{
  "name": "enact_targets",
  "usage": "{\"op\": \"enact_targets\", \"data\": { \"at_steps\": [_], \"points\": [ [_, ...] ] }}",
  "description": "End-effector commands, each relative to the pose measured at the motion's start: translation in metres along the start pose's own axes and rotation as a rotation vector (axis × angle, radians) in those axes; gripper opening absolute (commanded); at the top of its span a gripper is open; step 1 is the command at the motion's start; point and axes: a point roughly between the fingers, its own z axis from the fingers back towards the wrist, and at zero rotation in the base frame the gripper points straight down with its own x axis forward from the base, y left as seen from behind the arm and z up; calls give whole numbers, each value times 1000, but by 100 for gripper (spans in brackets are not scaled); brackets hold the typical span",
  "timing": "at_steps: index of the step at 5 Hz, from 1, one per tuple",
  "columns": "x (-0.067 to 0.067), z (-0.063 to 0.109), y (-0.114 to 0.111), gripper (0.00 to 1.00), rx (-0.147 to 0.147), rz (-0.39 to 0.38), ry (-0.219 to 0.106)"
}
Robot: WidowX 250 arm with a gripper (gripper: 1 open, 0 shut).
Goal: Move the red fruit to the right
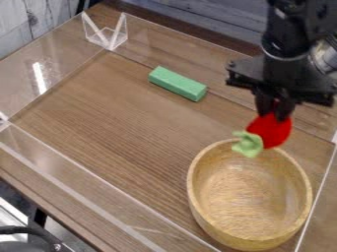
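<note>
The red fruit, matte with a pale green cap at its lower left end, hangs in the air above the far rim of the wooden bowl. My gripper comes straight down from above and is shut on the red fruit's upper part. The black arm fills the top right of the view. The bowl's inside shows nothing in it.
A flat green rectangular block lies on the wooden table toward the back centre. Clear plastic walls fence the table at the back left and along the left and front edges.
</note>
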Motion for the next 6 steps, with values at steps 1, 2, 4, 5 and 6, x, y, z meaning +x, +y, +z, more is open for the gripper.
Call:
{"op": "enact_targets", "data": {
  "at_steps": [1, 2, 4, 5, 6],
  "points": [
    [34, 2, 18, 0, -8, 17, -69],
    [35, -1, 28, 100, 8, 11, -58],
    [34, -6, 23, 0, 4, -53, -44],
    [30, -15, 28, 100, 14, -77, -23],
    [28, -21, 32, 100, 24, -91, -6]
  ]
}}
